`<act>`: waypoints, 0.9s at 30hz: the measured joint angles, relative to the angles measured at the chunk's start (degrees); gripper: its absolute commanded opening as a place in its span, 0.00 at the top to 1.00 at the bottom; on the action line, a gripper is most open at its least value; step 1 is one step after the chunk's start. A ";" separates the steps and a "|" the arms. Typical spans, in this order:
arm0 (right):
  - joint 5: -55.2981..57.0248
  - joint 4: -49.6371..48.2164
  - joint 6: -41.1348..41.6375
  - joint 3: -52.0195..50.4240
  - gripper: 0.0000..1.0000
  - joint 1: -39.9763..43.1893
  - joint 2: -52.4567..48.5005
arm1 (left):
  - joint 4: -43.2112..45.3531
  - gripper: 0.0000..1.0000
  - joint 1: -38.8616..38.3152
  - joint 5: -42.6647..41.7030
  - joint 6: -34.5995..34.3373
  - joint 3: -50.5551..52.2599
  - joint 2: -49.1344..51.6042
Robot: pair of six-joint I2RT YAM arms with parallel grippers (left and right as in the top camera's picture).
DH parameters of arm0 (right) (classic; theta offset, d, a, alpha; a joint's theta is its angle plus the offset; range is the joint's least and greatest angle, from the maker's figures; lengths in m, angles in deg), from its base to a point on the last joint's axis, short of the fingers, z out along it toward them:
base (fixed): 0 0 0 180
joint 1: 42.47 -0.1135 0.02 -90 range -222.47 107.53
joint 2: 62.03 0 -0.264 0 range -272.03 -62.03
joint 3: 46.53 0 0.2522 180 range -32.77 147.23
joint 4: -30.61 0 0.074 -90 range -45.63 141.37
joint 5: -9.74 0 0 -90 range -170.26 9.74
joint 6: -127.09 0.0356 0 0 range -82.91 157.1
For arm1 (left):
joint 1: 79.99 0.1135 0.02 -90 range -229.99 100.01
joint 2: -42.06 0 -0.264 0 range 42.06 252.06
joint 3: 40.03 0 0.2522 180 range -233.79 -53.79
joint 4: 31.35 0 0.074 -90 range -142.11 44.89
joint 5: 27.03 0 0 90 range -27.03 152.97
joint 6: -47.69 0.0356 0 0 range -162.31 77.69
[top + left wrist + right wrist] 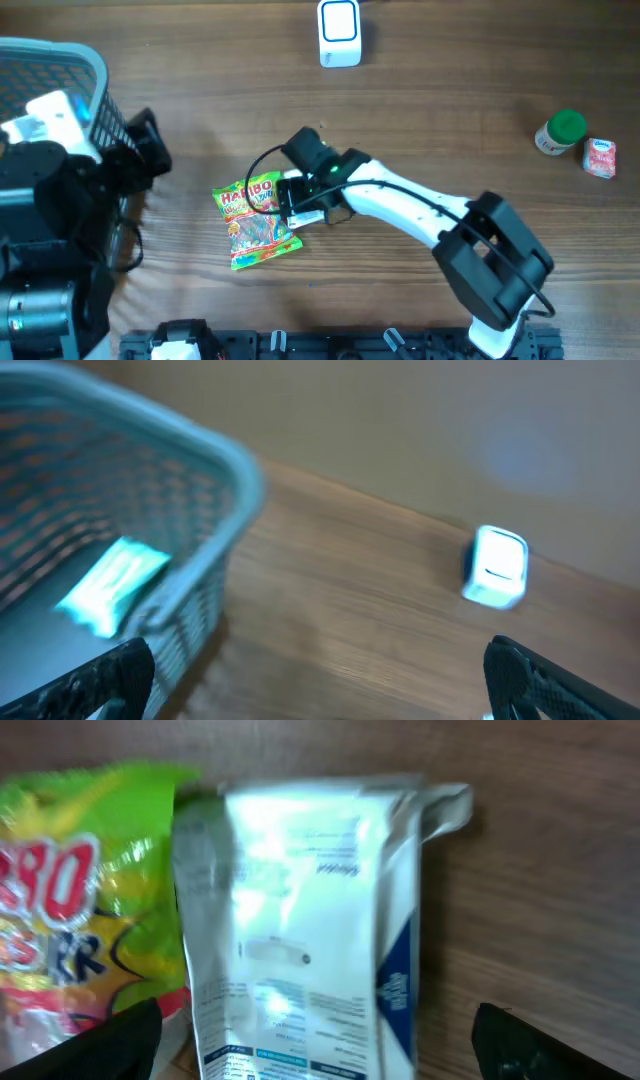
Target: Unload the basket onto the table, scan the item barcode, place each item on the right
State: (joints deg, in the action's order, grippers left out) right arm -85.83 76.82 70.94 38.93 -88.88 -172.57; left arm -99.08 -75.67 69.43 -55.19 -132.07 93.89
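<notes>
The item, a white packet (300, 920) with fine print and a blue edge, lies flat on the wooden table beside a green and yellow Haribo bag (80, 890). My right gripper (320, 1050) hovers just over it, open, one finger on each side of the packet and nothing gripped. From overhead the packet (303, 207) is half covered by the right gripper (298, 198). The white scanner (339, 33) stands at the far edge, also in the left wrist view as a blurred scanner (495, 565). My left gripper (320, 685) hangs open over the right rim of the basket.
A grey-blue mesh basket (70, 55) stands at the far left, with a teal packet (110, 585) inside it. A green-lidded jar (560, 132) and a small pink box (600, 158) sit at the right. The Haribo bag (252, 222) touches the item's left side.
</notes>
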 measured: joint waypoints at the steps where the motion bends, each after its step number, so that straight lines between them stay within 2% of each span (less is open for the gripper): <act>1: 0.44 0.02 0.22 0.00 0.00 -0.42 -0.24 | -0.11 0.00 2.40 0.44 -0.94 0.00 0.26; 6: 4.52 -1.01 1.29 0.35 0.03 -0.83 -2.60 | -0.57 0.00 18.16 -0.13 -5.44 -0.02 2.34; 10: 6.29 -0.55 2.29 0.83 0.13 -1.16 -3.19 | -0.57 0.00 27.96 -7.87 -6.47 -0.11 5.99; 12: 6.78 -0.20 2.78 0.94 0.15 -1.14 -3.26 | -0.98 0.00 30.82 -12.15 -6.73 -0.13 8.72; 15: 7.58 4.02 4.20 1.60 0.15 -0.39 -3.52 | -1.16 0.00 33.70 -17.92 -6.82 -0.15 13.18; 18: 7.54 8.63 4.55 1.99 0.21 2.21 -3.58 | -1.11 0.00 33.97 -21.51 -6.80 -0.17 17.94; 23: 5.16 12.00 2.82 2.08 0.22 10.54 -3.58 | 2.27 0.00 33.97 -21.75 -6.80 -0.22 26.40; 27: 3.82 12.59 0.50 2.23 0.22 13.33 -3.58 | 7.85 0.00 33.97 -18.45 -6.84 -0.22 30.05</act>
State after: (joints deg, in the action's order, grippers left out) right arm -82.00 89.41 71.44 41.16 -75.55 -176.16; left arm -91.24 -41.71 50.98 -62.04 -132.29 123.95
